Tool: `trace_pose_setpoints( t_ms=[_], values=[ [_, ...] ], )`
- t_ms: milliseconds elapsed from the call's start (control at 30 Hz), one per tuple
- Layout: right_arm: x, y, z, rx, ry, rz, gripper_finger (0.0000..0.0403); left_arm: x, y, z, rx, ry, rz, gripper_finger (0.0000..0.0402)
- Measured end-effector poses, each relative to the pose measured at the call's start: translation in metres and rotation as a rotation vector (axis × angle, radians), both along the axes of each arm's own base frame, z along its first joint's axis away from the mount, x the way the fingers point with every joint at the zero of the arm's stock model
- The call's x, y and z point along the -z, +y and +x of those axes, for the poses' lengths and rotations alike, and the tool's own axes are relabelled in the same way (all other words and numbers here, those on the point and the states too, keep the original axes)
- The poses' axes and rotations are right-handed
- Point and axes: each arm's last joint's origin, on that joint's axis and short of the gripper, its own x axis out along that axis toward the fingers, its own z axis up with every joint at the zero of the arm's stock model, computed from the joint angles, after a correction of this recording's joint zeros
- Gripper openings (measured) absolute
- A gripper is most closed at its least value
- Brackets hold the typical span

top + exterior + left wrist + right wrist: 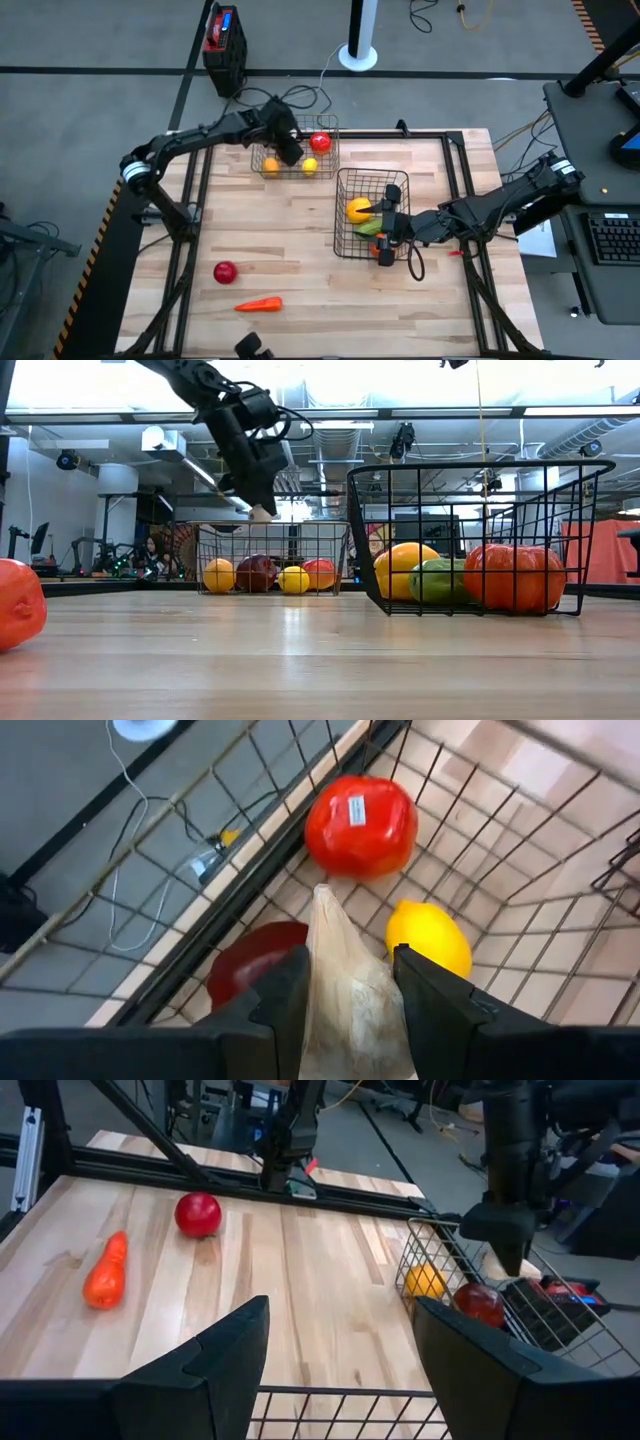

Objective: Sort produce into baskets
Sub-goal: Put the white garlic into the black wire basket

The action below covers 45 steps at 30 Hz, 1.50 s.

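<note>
Clamped partway, your left gripper [348,982] has its two fingers pressed on either side of a white garlic [345,990], and it hangs above the far basket [330,130] with the garlic's pointed tip aimed down into it. Under it in that basket you have a red round piece [361,825], a yellow one [428,937], a dark red one [258,965] right below the fingers, and an orange one [270,165] at the near side. Your right gripper [340,1355] stands with its jaws wide apart and nothing between them, held high above the right part of the second basket [345,178], which lies closer to the middle of the table [290,235]. That basket holds a yellow pepper [400,568], a green cucumber [438,581] and an orange-red piece [513,577], and the right arm reaches over its right side. Out on the bare boards, well apart from both baskets, lie a red ball [225,271] and an orange carrot [259,304]. Beyond the far edge you can see a red-and-black box [224,38] and a white stand base [357,55] on the floor, with cables running past the far basket's wire wall.
</note>
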Motion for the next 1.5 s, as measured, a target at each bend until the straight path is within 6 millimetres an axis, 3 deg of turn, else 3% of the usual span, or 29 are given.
trace_pose_setpoints(
  t_ms=[400, 567, 833, 1067, 1500],
  values=[
    [0.002, 0.0, 0.0, 0.002, 0.002, 0.006, 0.0238, 0.001, -0.014, 0.003, 0.026, 0.005, -0.021, 0.0116],
    [0.005, 0.0, 0.0, 0.003, 0.01, 0.003, 0.0238, -0.007, -0.059, 0.034, 0.309, -0.162, -0.116, 0.0116],
    [0.015, -0.005, -0.002, 0.126, 0.011, -0.01, 0.0238, -0.036, -0.14, 0.073, 0.624, -0.423, 0.046, 0.0116],
    [0.029, -0.006, -0.005, 0.175, 0.017, 0.062, 0.0238, -0.054, -0.183, 0.087, 0.766, -0.657, 0.169, 0.0116],
    [0.026, -0.006, -0.003, 0.193, -0.051, 0.083, 0.0238, -0.02, -0.194, 0.082, 0.714, -0.882, 0.229, 0.0116]
  ],
)
